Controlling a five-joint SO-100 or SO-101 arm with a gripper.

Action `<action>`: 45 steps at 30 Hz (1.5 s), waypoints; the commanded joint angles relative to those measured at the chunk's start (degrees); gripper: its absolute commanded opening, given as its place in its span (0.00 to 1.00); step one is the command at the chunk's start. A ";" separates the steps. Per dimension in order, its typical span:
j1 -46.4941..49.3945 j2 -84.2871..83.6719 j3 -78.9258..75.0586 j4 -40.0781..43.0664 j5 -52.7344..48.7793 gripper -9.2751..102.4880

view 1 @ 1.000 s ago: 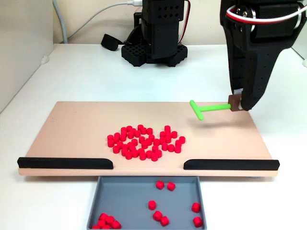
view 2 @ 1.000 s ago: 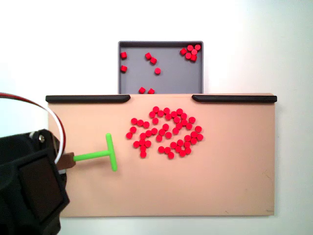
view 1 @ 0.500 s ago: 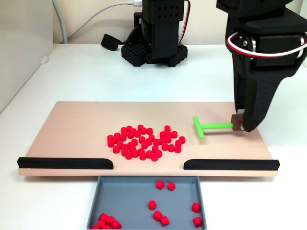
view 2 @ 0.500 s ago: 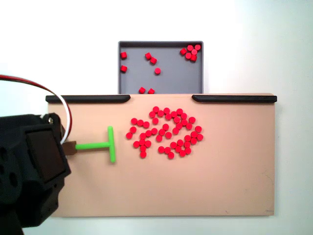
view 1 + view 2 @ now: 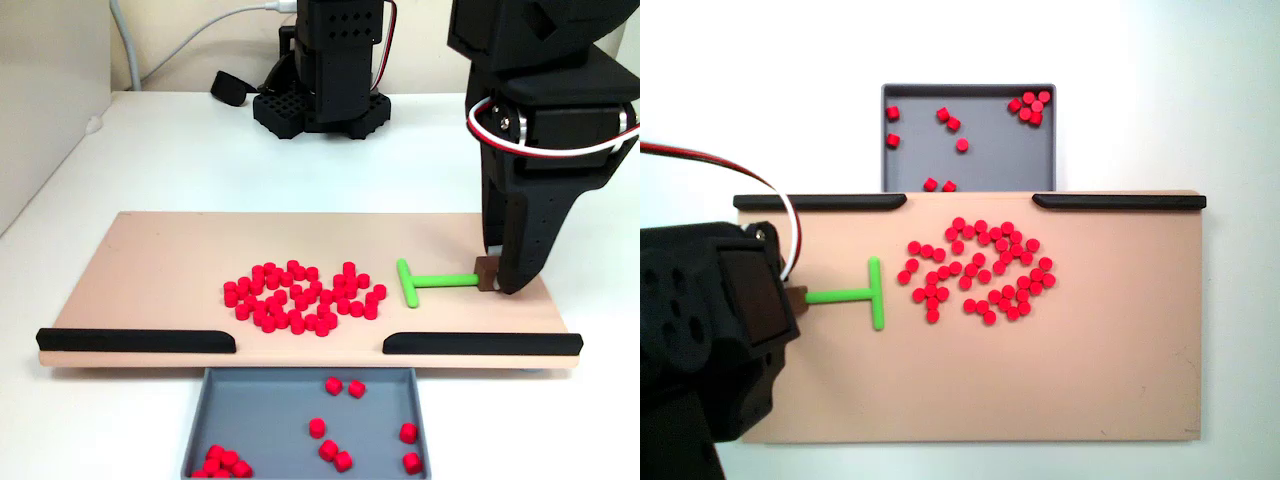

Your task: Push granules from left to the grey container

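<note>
A cluster of red granules (image 5: 303, 296) (image 5: 980, 270) lies in the middle of the tan board (image 5: 150, 270) (image 5: 1040, 380). Several more granules rest inside the grey container (image 5: 270, 420) (image 5: 990, 150), which sits against the gap between the board's two black strips. My black gripper (image 5: 492, 275) (image 5: 798, 297) is shut on the brown end of the green T-shaped pusher (image 5: 425, 281) (image 5: 855, 294). The pusher lies low over the board, its crossbar a short way from the edge of the granule cluster, not touching it.
Two black strips (image 5: 135, 340) (image 5: 482, 344) line the board's edge beside the container. The arm's black base (image 5: 325, 70) and a cable stand behind the board in a fixed view. White table surrounds the board.
My gripper has carried the green pusher down to the board and toward the granule cluster. The granules have not moved.
</note>
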 commanded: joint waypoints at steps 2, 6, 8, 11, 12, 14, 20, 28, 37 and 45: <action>1.05 0.09 -1.93 -0.26 -1.41 0.08; 1.41 -0.26 -1.93 -0.44 -2.11 0.08; 1.67 -0.35 -1.93 -0.44 -2.29 0.08; 1.85 -0.35 -1.93 -0.44 -2.72 0.08; 1.85 -0.26 -1.93 -0.44 -2.81 0.08; 2.02 -0.26 -1.93 -0.44 -3.08 0.08; 2.81 -0.26 -1.93 -0.44 -3.87 0.08; 3.87 -0.26 -1.93 -0.44 -5.10 0.08; 5.01 -0.26 -1.93 -0.44 -6.94 0.08; 5.36 -0.26 -1.93 -0.18 -7.82 0.08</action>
